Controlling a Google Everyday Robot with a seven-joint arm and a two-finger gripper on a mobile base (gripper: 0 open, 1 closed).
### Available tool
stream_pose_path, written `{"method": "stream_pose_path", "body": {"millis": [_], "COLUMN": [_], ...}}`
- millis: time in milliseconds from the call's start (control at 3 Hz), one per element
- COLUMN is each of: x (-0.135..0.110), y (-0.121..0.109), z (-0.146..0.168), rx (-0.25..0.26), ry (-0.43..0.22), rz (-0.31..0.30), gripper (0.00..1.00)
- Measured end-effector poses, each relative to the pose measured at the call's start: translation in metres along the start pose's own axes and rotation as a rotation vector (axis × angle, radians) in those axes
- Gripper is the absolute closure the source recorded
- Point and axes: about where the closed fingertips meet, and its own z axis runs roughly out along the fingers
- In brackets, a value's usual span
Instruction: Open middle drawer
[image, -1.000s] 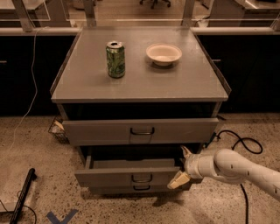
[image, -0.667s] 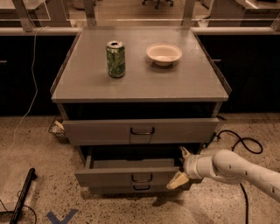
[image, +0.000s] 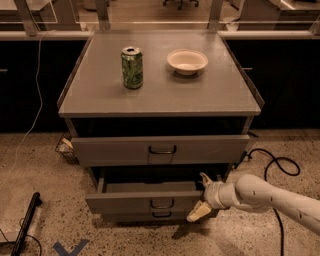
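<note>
The middle drawer (image: 125, 202) is a grey metal drawer with a low flat front and a small loop handle (image: 161, 203). It stands pulled out partway, and its shallow tray (image: 150, 187) shows behind the front. My gripper (image: 201, 196) is at the right end of that drawer front. One pale finger (image: 205, 178) is above the front's top edge and the other (image: 198, 212) is below it. The fingers are spread apart around the front's end. My arm (image: 270, 197) comes in from the right.
The top drawer (image: 160, 150) is also pulled out a little above it, and the bottom drawer's handle (image: 161, 214) shows just below. A green can (image: 132, 67) and a white bowl (image: 187, 61) stand on the cabinet top (image: 160, 95). A black cable (image: 272, 167) lies on the floor at the right.
My gripper has shifted slightly left and down at the drawer front's right end. The drawer stands about as far out as before.
</note>
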Motion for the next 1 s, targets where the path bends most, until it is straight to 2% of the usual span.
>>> {"method": "stream_pose_path", "body": {"millis": [333,1000], "x": [0.0001,0.0001], "y": [0.0001,0.0002], "z": [0.0002,0.0003], "rx": [0.0,-0.001], "ry": [0.0,0.0], "rz": [0.0,0.0], "gripper": [0.19,0.65]}}
